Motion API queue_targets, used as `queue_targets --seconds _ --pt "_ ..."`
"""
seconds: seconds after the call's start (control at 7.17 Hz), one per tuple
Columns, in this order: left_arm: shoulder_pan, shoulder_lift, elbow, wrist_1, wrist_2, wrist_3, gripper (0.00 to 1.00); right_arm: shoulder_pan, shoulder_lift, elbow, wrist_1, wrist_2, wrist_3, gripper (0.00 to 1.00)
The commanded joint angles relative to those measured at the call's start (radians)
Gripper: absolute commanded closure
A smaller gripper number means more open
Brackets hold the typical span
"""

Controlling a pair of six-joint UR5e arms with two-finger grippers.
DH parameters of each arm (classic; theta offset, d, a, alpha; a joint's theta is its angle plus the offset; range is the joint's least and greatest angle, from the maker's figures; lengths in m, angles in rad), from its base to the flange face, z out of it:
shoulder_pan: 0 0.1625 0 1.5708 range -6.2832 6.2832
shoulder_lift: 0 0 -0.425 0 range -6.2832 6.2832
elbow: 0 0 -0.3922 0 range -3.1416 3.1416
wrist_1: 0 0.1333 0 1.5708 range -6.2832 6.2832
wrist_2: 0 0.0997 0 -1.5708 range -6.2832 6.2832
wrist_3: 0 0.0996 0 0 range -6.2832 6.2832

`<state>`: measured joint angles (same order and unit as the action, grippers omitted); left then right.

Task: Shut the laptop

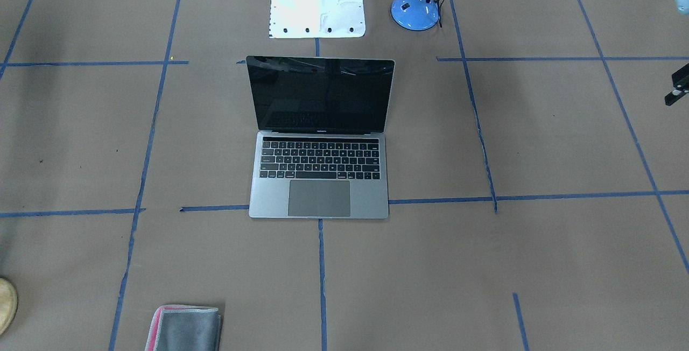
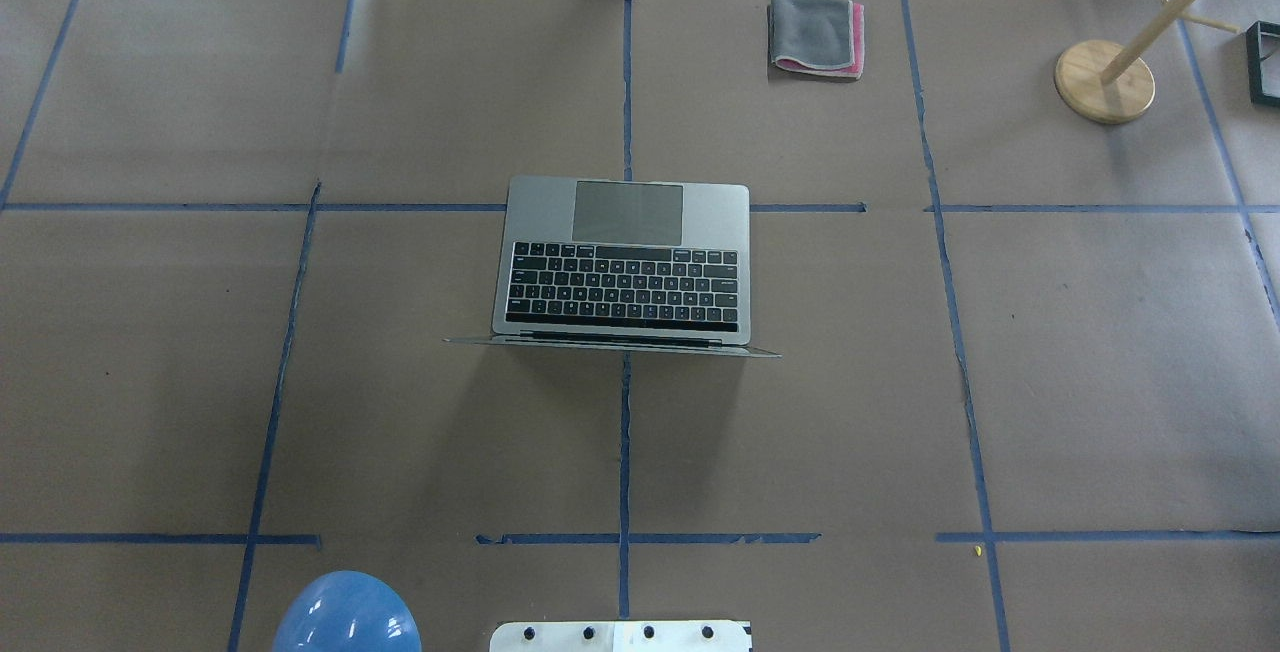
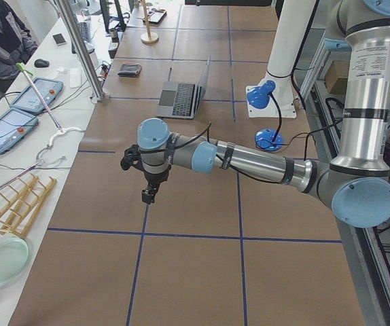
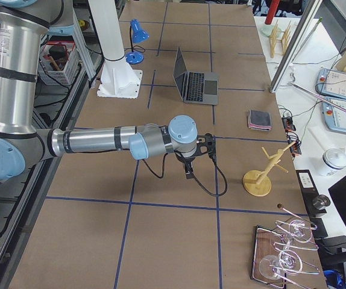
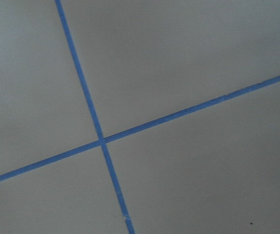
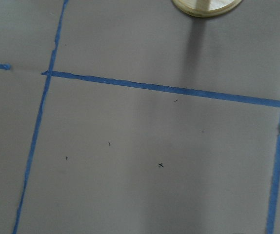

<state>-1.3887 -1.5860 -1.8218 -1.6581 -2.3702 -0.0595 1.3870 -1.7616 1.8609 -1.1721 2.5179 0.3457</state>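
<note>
The laptop (image 1: 320, 141) stands open, untouched; left gripper (image 3: 148, 196) and right gripper (image 4: 188, 174) hang well apart from it, their spread impossible to tell; next, one probably must reach it and fold it shut.

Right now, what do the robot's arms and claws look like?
Left arm and right arm match: silver tubes with pale-blue round joint caps. The left claw and right claw are black. A black cable runs along each forearm. The left arm's upright tube bears a printed label.
</note>
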Motion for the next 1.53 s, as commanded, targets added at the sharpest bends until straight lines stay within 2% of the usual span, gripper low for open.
queue_targets --seconds 0.0,0.14,0.28,0.42,0.56,0.7,0.84,0.98,1.12,1.26,1.4 --pt "0.152 0.024 -0.078 -0.159 0.002 -0.263 0.0 -0.164 -0.013 0.003 0.31 -0.007 0.398 0.01" --pt "0.239 0.075 -0.111 -0.277 0.002 -0.348 0.0 -0.274 -0.01 0.009 0.424 -0.068 0.567 0.01" --pt "0.354 0.078 -0.113 -0.372 0.003 -0.502 0.0 -0.413 -0.01 0.021 0.54 -0.19 0.734 0.01" --pt "0.426 0.074 -0.113 -0.479 0.005 -0.654 0.0 -0.502 -0.01 0.038 0.595 -0.247 0.828 0.01" --pt "0.515 0.072 -0.111 -0.644 0.011 -0.831 0.0 -0.582 -0.015 0.102 0.598 -0.292 0.881 0.01" --pt "0.575 0.069 -0.105 -0.746 0.014 -0.935 0.0 -0.641 -0.018 0.159 0.598 -0.315 0.916 0.01" --pt "0.63 0.043 -0.097 -0.785 0.014 -0.945 0.01 -0.736 -0.018 0.208 0.598 -0.396 0.967 0.02" --pt "0.667 0.008 -0.094 -0.787 0.017 -0.948 0.03 -0.89 -0.016 0.257 0.598 -0.585 1.036 0.02" --pt "0.695 0.004 -0.099 -0.79 0.075 -0.95 0.06 -0.998 -0.01 0.283 0.598 -0.722 1.079 0.03" --pt "0.762 -0.018 -0.096 -0.796 0.16 -0.983 0.07 -1.076 0.031 0.287 0.598 -0.823 1.132 0.11" --pt "0.842 -0.087 -0.09 -0.792 0.23 -1.078 0.08 -1.142 0.065 0.285 0.594 -0.917 1.142 0.18"
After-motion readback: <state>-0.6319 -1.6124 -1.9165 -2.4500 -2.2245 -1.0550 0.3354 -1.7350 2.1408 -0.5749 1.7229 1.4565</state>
